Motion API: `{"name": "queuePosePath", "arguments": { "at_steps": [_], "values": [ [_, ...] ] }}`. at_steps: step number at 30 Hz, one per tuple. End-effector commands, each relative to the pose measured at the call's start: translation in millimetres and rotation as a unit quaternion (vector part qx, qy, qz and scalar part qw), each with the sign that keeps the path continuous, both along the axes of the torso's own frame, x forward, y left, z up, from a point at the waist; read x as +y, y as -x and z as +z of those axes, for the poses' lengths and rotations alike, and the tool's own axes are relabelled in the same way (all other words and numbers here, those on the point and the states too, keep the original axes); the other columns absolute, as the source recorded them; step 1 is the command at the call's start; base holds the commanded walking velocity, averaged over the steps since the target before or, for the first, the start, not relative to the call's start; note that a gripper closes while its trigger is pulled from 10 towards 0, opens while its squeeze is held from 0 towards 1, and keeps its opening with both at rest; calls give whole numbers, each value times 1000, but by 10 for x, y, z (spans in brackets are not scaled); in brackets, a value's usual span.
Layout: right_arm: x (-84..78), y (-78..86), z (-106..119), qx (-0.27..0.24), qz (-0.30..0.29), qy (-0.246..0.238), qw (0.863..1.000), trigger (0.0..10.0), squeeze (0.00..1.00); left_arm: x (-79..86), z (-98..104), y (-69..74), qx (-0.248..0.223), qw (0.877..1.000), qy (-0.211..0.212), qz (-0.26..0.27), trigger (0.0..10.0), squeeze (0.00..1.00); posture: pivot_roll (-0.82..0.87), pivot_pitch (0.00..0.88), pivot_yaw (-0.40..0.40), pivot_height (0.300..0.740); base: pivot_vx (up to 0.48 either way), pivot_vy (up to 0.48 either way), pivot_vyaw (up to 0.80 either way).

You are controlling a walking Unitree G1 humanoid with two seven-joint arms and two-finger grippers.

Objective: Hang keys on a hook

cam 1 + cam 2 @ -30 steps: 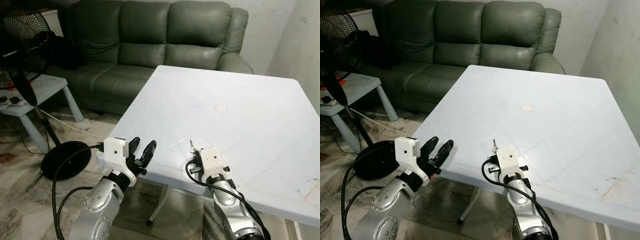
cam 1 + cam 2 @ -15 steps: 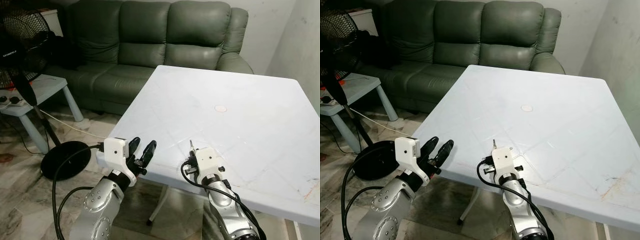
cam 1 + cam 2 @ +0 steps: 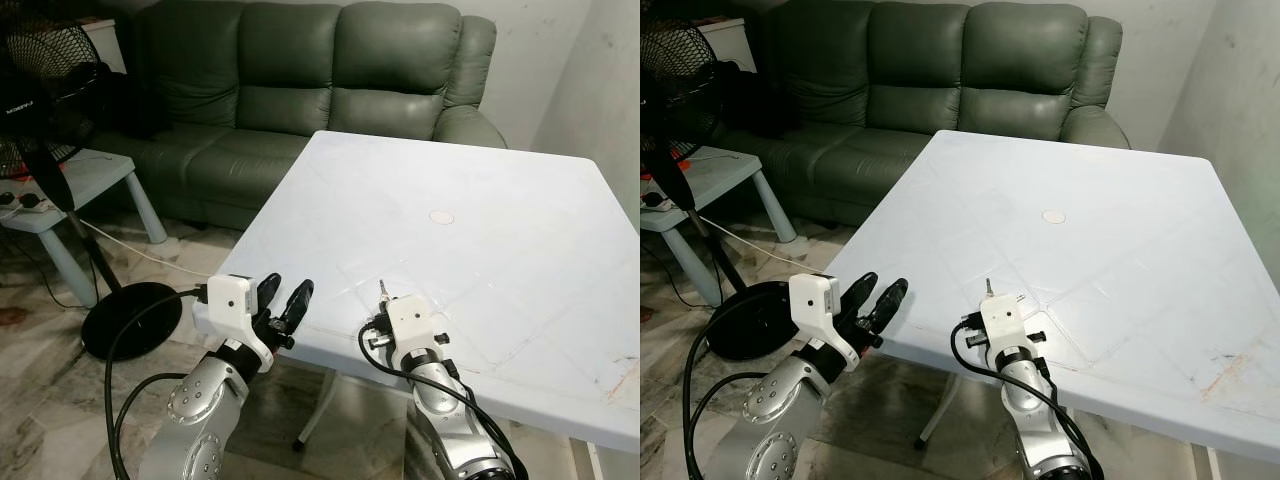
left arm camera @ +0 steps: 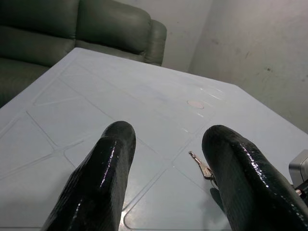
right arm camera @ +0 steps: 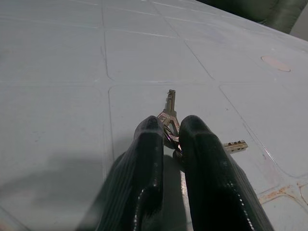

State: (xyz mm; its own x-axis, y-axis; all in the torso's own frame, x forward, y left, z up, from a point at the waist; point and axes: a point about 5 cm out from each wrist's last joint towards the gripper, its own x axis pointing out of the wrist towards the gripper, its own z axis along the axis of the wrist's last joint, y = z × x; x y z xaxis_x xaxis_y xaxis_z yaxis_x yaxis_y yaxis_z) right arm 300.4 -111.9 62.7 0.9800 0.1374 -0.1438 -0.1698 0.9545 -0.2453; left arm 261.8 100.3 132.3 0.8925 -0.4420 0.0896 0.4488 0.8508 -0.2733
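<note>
The keys (image 5: pixel 169 117) lie on the white desk (image 3: pixel 480 200) near its front edge, pinched in our right gripper (image 5: pixel 169 139) — its fingers are clenched on the ring, one key poking ahead, another splayed sideways. Our left gripper (image 3: pixel 284 306) hovers released, fingers spread, off the desk's front-left corner. Beyond the far edge sits a green sofa (image 3: pixel 320 70); a fan (image 3: pixel 40 90) stands to the left. We see no hook yet. Our hold is only on the ring's edge, so the bunch could slip out as we lift.
</note>
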Motion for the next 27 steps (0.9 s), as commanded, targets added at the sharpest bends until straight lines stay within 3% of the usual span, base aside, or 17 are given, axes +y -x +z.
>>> {"name": "queuePosePath", "arguments": {
  "at_steps": [1,12,13,14,17,18,27],
  "values": [
    [3,27,-87,23,-1,9,1000,10000,0,15,55,-10,-9,1000,0,5,10000,0,157,6,22,740,0,0,0],
    [14,-1,-75,18,-14,11,1000,10000,0,15,58,-7,-9,1000,3,7,10000,0,159,6,20,740,0,0,0],
    [12,-2,-80,21,-15,5,1000,10000,341,14,58,-7,-9,1000,3,7,10000,0,159,6,20,740,0,0,0],
    [6,-4,-83,23,-18,2,1000,10000,1000,13,58,-7,-9,1000,3,7,10000,0,159,6,20,740,0,0,0],
    [-6,-6,-76,18,-22,15,999,10000,1000,13,57,-5,-9,1000,4,8,10000,0,158,7,20,740,0,0,0],
    [-6,-7,-82,21,-20,19,999,10000,0,13,56,-3,-8,1000,4,7,10000,0,158,6,20,740,0,0,0],
    [-22,1,-116,31,-23,25,999,10000,0,15,57,-1,-8,1000,5,8,10000,0,158,7,20,740,0,0,0]
  ]
}}
